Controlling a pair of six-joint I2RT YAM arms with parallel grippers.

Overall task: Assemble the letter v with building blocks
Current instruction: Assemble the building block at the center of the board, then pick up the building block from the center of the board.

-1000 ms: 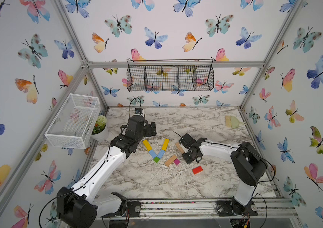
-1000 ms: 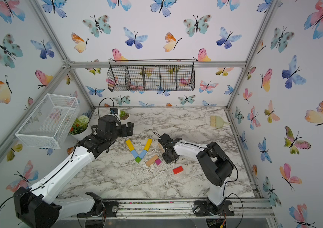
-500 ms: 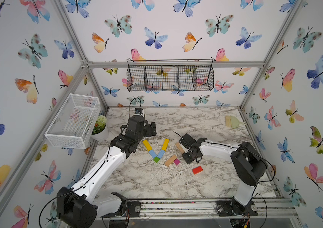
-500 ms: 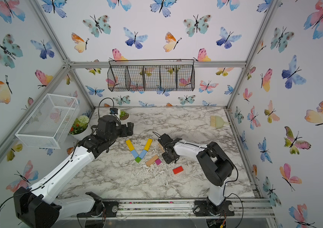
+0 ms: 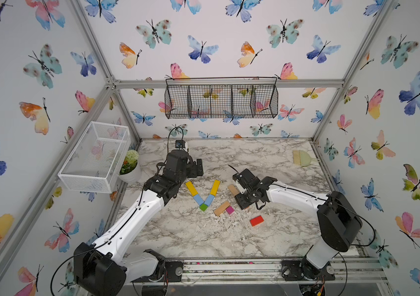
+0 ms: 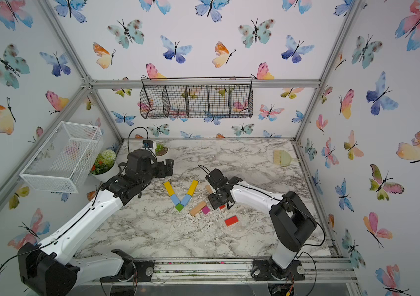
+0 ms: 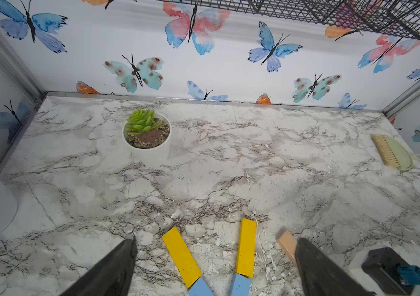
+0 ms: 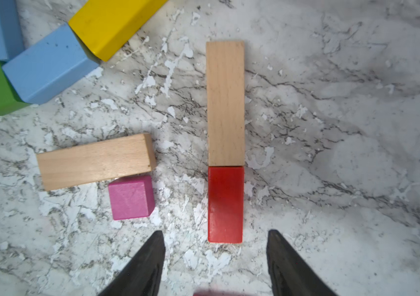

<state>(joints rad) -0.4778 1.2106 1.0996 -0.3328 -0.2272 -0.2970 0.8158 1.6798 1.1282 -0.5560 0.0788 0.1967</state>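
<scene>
Here, butterfly-papered walls (image 5: 303, 125) enclose a chipped marble tabletop (image 5: 191, 238)

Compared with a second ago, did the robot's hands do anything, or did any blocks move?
The right gripper opened its jaws. The red block just ahead of its fingertips lies free on the table, end to end with a tan bar. Only the right arm visibly shifted. The left gripper stayed open, and the V and the magenta cube kept their places.

open marble (image 7: 280, 166) past yellow bars (image 7: 181, 256), pot (image 7: 152, 151) perhaps obstructing
</scene>
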